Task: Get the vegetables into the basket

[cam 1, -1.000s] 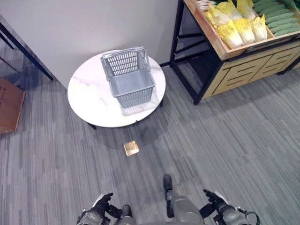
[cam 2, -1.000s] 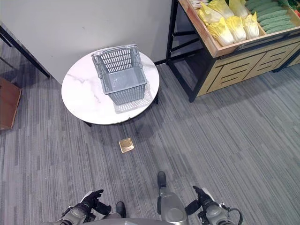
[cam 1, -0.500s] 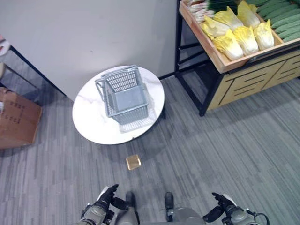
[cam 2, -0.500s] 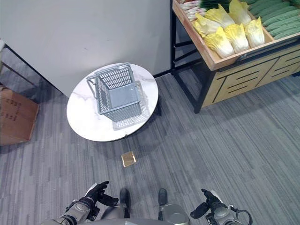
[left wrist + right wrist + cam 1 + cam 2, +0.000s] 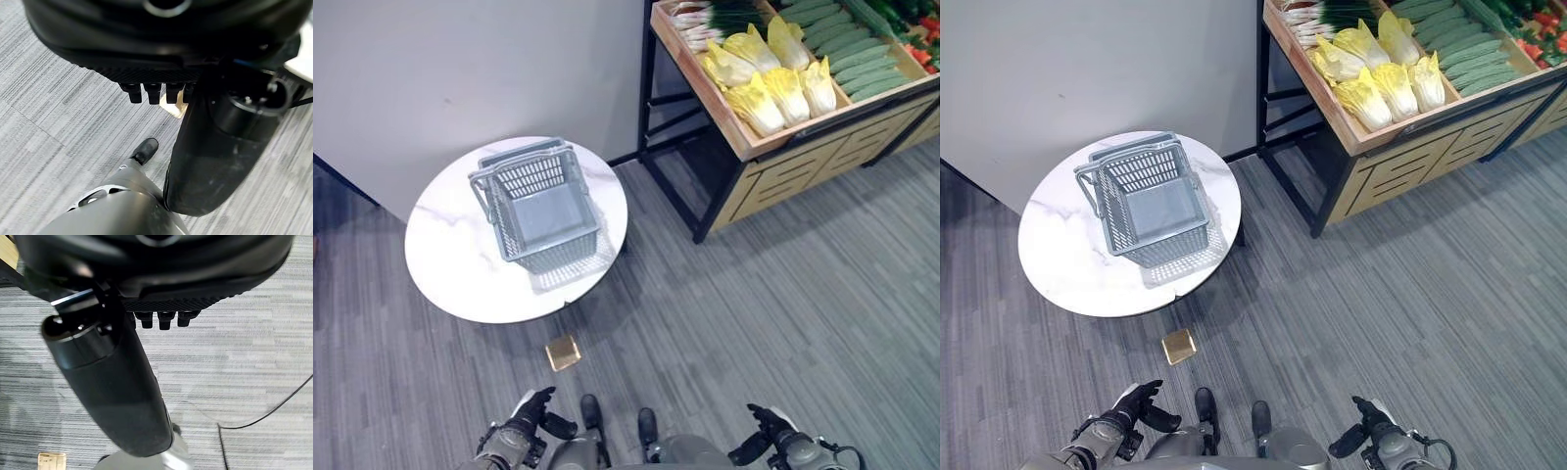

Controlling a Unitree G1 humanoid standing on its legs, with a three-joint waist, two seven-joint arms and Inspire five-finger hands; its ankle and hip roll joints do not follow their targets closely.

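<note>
Worktop first: round white marble-look worktop (image 5: 450,274) sits far left, w/ grey plastic mesh basket (image 5: 536,213) standing upright on it, handle standing up above the rim, nothing inside. Small square brass-coloured floor plate (image 5: 563,352) lies on grey striped carpet floor (image 5: 783,323) just in front of the worktop. Left hand (image 5: 530,419) hangs low at bottom edge, fingers loosely relaxed, thumb out, holding nothing; its wrist view shows fingertips (image 5: 151,93) pointing at carpet. Moving right: right hand (image 5: 773,437) low at bottom edge too, fingers slack, nothing in it; own wrist view agrees. Upper right: slanted wooden produce crate on black metal stand (image 5: 724,127), well apart from basket. In it, pale yellow napa cabbages (image 5: 773,83) in a cluster, green cucumbers (image 5: 847,59) stacked beside them, green onions w/ white ends (image 5: 705,15) at back corner, red veg (image 5: 925,44) at far right edge, too small to ID.
</note>
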